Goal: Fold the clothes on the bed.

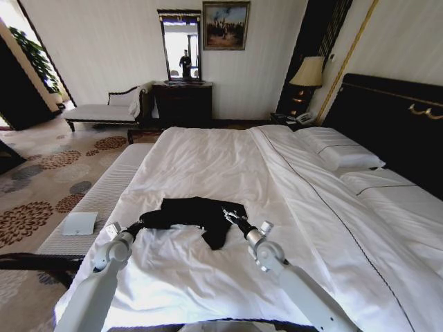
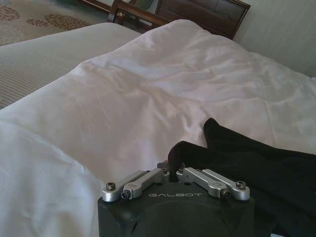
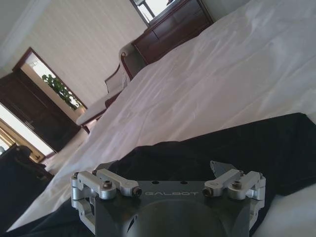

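Head view: black T-shirt [image 1: 197, 213] lies bunched on the white bed [image 1: 228, 166], stretched between both grippers. Left wrist: left gripper [image 2: 172, 170] pinched on its edge. Right wrist: right gripper [image 3: 168, 185] spread wide, shirt just ahead.

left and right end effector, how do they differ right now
The left end effector has its linkage drawn in, closed on an edge of the black t-shirt; the right end effector has its linkage spread wide, open. The left sits at the shirt's left end, the right at its right end. Both rest low over the bed.
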You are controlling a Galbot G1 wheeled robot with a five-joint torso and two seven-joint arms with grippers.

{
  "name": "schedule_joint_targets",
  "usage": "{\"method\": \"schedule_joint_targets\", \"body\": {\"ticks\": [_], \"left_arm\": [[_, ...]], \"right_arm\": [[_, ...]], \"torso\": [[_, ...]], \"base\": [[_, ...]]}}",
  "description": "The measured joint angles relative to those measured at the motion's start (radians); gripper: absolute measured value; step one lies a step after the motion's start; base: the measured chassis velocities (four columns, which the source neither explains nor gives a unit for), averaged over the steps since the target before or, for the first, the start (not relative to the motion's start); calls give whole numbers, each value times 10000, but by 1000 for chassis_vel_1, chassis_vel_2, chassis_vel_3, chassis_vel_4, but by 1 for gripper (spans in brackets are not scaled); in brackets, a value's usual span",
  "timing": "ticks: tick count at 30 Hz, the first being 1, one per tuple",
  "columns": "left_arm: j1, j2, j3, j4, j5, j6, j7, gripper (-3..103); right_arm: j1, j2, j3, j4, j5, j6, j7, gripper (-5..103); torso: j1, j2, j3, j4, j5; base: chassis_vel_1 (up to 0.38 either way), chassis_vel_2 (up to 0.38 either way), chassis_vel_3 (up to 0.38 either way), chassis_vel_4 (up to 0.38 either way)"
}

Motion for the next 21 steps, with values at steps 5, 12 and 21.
{"method": "schedule_joint_targets", "body": {"ticks": [5, 12, 21], "left_arm": [[99, -99, 4, -84, 86, -29, -2, 0], [268, -244, 33, -475, 76, 58, -123, 0], [303, -286, 32, -472, 85, 105, -165, 0]], "right_arm": [[693, 410, -675, -598, -433, -360, 645, 100], [1906, 1239, -1164, -1954, -1102, -452, 1004, 100], [2254, 1142, -1283, -2265, -1300, -886, 1310, 94]], "torso": [[-1, 0, 0, 1, -1], [0, -1, 0, 3, 0], [0, -1, 0, 0, 1]], "base": [[0, 0, 0, 0], [0, 0, 0, 0], [0, 0, 0, 0]]}}
